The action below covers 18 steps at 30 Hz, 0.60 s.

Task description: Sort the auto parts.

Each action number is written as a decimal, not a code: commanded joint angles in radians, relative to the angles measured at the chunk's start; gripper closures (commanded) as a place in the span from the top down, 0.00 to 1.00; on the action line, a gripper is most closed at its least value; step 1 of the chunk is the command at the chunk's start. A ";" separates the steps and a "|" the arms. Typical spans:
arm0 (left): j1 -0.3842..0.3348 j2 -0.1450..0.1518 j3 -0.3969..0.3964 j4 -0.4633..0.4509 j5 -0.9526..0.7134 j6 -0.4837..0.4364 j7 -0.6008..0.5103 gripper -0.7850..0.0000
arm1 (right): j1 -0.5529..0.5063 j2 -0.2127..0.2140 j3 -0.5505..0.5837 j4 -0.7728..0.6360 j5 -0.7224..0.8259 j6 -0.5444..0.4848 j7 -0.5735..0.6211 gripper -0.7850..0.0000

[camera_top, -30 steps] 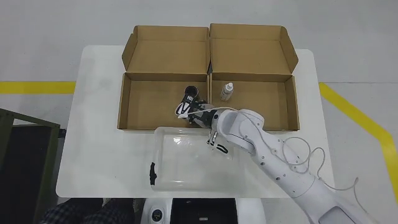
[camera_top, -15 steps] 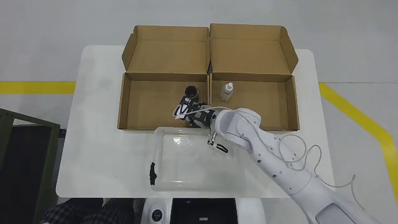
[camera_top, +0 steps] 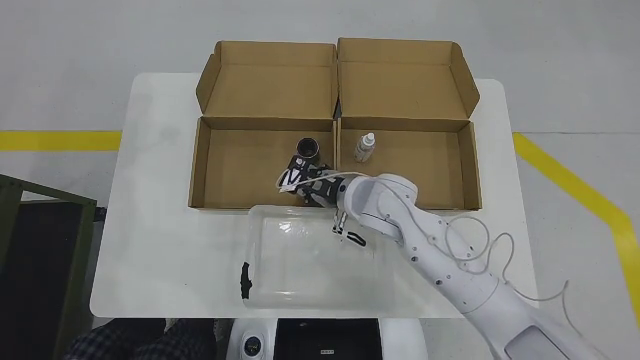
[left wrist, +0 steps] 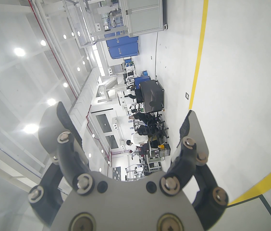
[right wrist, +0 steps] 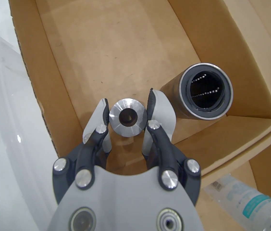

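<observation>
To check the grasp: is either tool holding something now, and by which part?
The right tool holds a small metal bushing by its round side wall; the left tool is open and empty.

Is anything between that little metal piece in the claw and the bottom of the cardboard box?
Nothing visible. The right gripper holds the metal sleeve over bare floor of the cardboard box; the larger bearing stands beside it, not underneath.

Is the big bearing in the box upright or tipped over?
Upright: the bearing stands on end on the floor of the box, its open bore facing up toward the top camera.
</observation>
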 commanded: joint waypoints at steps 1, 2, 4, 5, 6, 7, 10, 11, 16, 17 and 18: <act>0.000 0.000 0.000 0.000 0.000 0.000 0.000 1.00 | -0.002 -0.001 0.002 -0.001 -0.002 -0.002 0.000 0.36; 0.000 0.000 0.000 0.000 0.000 0.000 0.000 1.00 | -0.003 -0.001 0.003 -0.001 -0.003 -0.003 0.001 0.36; 0.000 0.000 0.000 0.000 0.000 0.000 0.000 1.00 | -0.005 -0.001 0.008 -0.010 -0.001 -0.004 -0.003 0.36; 0.000 0.000 0.000 0.000 0.000 0.000 0.000 1.00 | -0.007 -0.001 0.012 -0.017 0.002 -0.006 -0.005 0.36; 0.000 0.000 0.000 0.000 0.000 0.000 0.000 1.00 | -0.009 -0.001 0.017 -0.026 0.003 -0.008 -0.006 0.36; 0.000 0.000 0.000 0.000 0.000 0.000 0.000 1.00 | -0.012 0.000 0.021 -0.037 0.004 -0.011 -0.007 0.36; 0.000 0.000 0.000 0.000 0.000 0.000 0.000 1.00 | -0.024 0.004 0.038 -0.078 0.006 -0.023 -0.009 0.37; 0.000 0.000 0.000 0.000 0.000 0.000 0.000 1.00 | -0.030 0.006 0.045 -0.094 0.006 -0.025 -0.010 0.37; 0.000 0.000 0.000 0.000 0.000 0.000 0.000 1.00 | -0.075 0.019 0.085 -0.198 0.000 -0.044 -0.020 0.38; 0.000 0.000 0.000 0.000 0.000 0.000 0.000 1.00 | -0.087 0.022 0.095 -0.222 0.001 -0.047 -0.025 0.38; 0.000 0.000 0.000 0.000 0.000 0.000 0.000 1.00 | -0.102 0.025 0.107 -0.244 0.004 -0.051 -0.032 0.38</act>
